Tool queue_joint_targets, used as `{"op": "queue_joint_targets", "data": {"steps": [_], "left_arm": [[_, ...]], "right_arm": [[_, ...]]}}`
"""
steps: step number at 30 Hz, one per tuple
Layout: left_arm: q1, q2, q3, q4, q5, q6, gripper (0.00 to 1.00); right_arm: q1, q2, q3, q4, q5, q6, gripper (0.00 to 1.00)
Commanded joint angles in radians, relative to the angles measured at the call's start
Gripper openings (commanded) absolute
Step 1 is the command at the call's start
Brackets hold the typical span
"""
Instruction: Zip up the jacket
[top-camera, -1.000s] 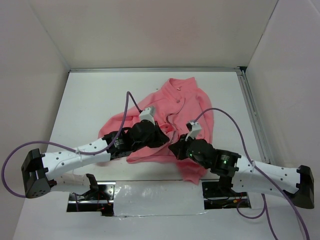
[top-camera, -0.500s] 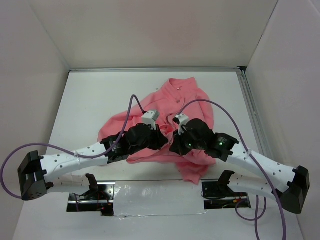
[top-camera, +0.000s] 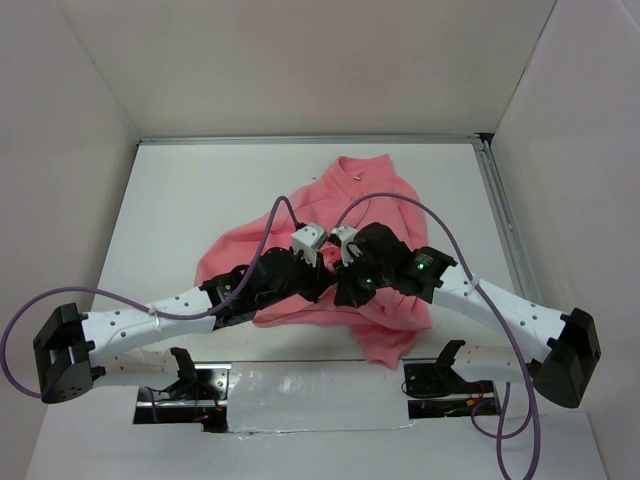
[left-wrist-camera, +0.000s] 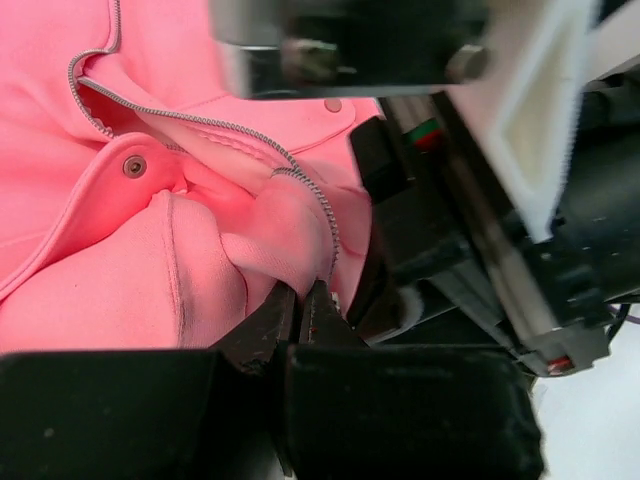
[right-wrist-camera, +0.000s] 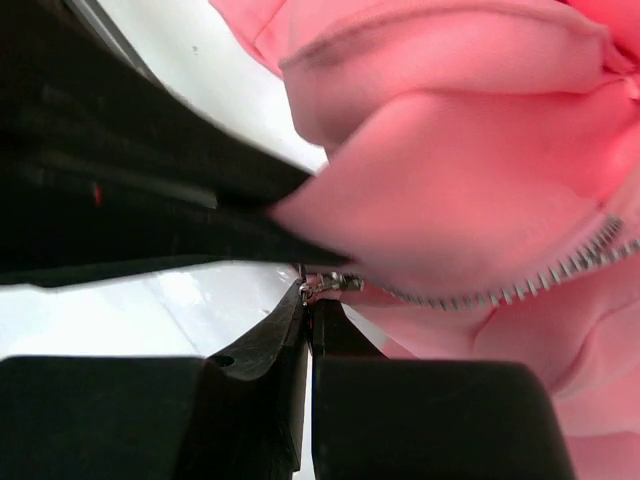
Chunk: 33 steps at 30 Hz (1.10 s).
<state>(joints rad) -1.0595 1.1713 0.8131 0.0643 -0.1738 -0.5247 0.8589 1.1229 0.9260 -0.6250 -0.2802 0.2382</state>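
Pink jacket (top-camera: 370, 200) bunched mid-frame on desk (top-camera: 180, 200): soft, light, floppy fleece. Left tool (left-wrist-camera: 305, 300) clamped on jacket fold beside zipper teeth (left-wrist-camera: 300, 175). Right tool (right-wrist-camera: 308, 305) pinched on zipper pull (right-wrist-camera: 325, 284). Your best holds are there; pull strip taut.

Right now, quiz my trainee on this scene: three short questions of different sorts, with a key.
1. True or false: the jacket lies fully zipped.
2. The left claw pinches: A) nothing B) the jacket's edge by the zipper teeth C) a cup.
3. Which claw's tips meet the metal zipper pull?
Key: 1 false. 2 B. 3 the right claw.
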Motion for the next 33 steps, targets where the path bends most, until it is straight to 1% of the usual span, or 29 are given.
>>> {"op": "queue_joint_targets", "data": {"steps": [1,3,5,7,8,13,15,16,17,24,28,29,33], "left_arm": [[0.0,0.019,0.018,0.069,0.019,0.005,0.0],[0.0,0.024,0.026,0.054,0.01,-0.017,0.0],[0.0,0.021,0.023,0.057,0.02,-0.023,0.0],[-0.002,0.016,0.017,0.066,0.026,-0.026,0.0],[0.0,0.011,0.014,0.068,0.025,-0.034,0.0],[0.0,-0.019,0.001,0.061,0.026,-0.051,0.0],[-0.002,-0.032,-0.006,0.065,0.042,-0.049,0.0],[0.0,-0.041,-0.011,0.063,0.043,-0.051,0.0],[0.0,-0.047,-0.014,0.066,0.046,-0.047,0.0],[0.0,-0.041,-0.019,0.088,0.077,-0.023,0.0],[-0.002,-0.032,-0.014,0.101,0.108,0.002,0.0],[0.0,-0.032,-0.014,0.103,0.109,0.002,0.0],[0.0,-0.041,-0.022,0.106,0.106,0.002,0.0]], "right_arm": [[0.0,0.003,0.042,0.217,-0.13,0.064,0.0],[-0.014,-0.02,0.016,0.257,-0.067,0.13,0.0],[-0.032,-0.048,0.023,0.236,-0.059,0.162,0.0],[-0.055,-0.063,0.031,0.208,-0.073,0.174,0.06],[-0.06,-0.08,0.024,0.208,-0.074,0.187,0.06],[-0.084,-0.121,-0.025,0.188,-0.033,0.2,0.11],[-0.095,-0.124,-0.035,0.186,-0.04,0.199,0.11],[-0.1,-0.124,-0.044,0.191,-0.054,0.193,0.14],[-0.101,-0.127,-0.047,0.197,-0.062,0.19,0.14],[-0.107,-0.081,-0.032,0.211,-0.188,0.125,0.2],[-0.107,-0.051,-0.016,0.215,-0.185,0.116,0.21],[-0.106,-0.045,-0.012,0.219,-0.188,0.115,0.22],[-0.112,-0.018,-0.004,0.228,-0.162,0.144,0.23]]}}
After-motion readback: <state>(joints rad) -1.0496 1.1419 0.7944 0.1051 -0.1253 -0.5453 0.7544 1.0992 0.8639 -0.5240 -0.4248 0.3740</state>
